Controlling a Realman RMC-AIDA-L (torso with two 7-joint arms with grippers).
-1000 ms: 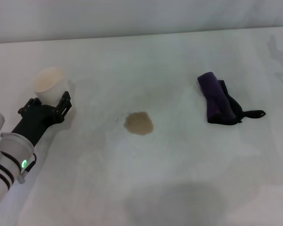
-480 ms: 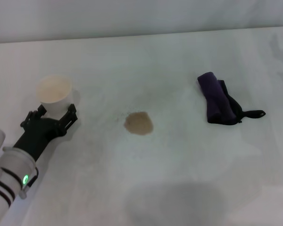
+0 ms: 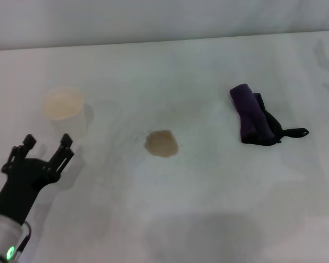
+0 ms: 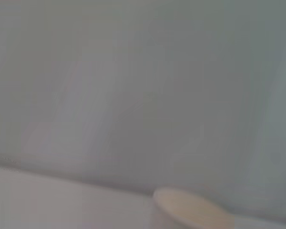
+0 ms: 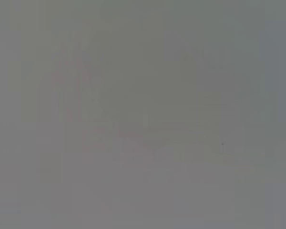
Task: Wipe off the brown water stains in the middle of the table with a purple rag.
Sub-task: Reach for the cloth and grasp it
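The brown water stain (image 3: 162, 143) is a small tan blotch near the middle of the white table (image 3: 208, 192). The purple rag (image 3: 253, 115) lies bunched to the right of it, its black loop strap pointing right. My left gripper (image 3: 45, 150) is open and empty at the near left, just in front of a paper cup (image 3: 63, 109) and apart from it. The cup's rim also shows in the left wrist view (image 4: 190, 210). My right gripper is out of view; the right wrist view shows only plain grey.
The paper cup stands upright at the left, well away from the stain. A large faint grey shadow (image 3: 203, 235) lies on the near part of the table. The table's far edge meets a pale wall.
My left gripper let go of the paper cup and drew back toward the near edge. The cup now stands alone. The rag and stain have not moved.
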